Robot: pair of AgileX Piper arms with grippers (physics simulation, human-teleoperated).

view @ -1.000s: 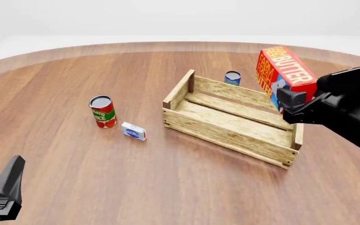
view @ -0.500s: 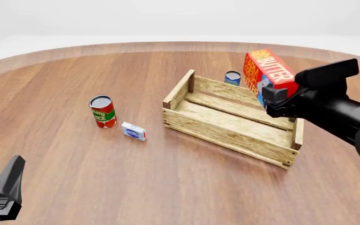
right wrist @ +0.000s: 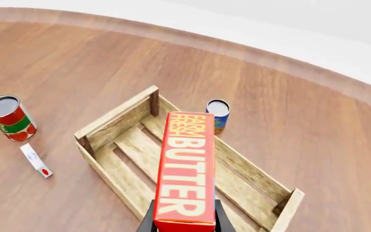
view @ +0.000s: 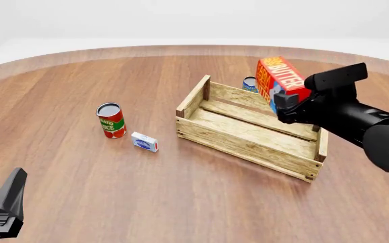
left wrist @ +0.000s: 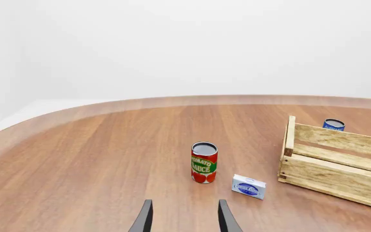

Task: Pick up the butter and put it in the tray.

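The butter (view: 279, 80), a red carton with an orange lettered face, hangs tilted in the air over the far right part of the tray (view: 247, 150). My right gripper (view: 286, 105) is shut on its lower end. In the right wrist view the butter (right wrist: 187, 164) stretches out from between the fingers, above the slatted floor of the tray (right wrist: 113, 121). My left gripper (view: 2, 205) stays low at the near left of the table, far from both. In its own view the left gripper (left wrist: 184, 220) is open with nothing between the fingers.
A tomato sauce can (view: 111, 120) and a small white-and-blue box (view: 144, 142) stand left of the tray. A blue can (view: 248, 83) stands just behind the tray's far wall, partly hidden by the butter. The round wooden table's rim curves across the back.
My right gripper has carried the butter leftward and slightly down, from over the tray's right end to further over its interior. The left arm has not moved.
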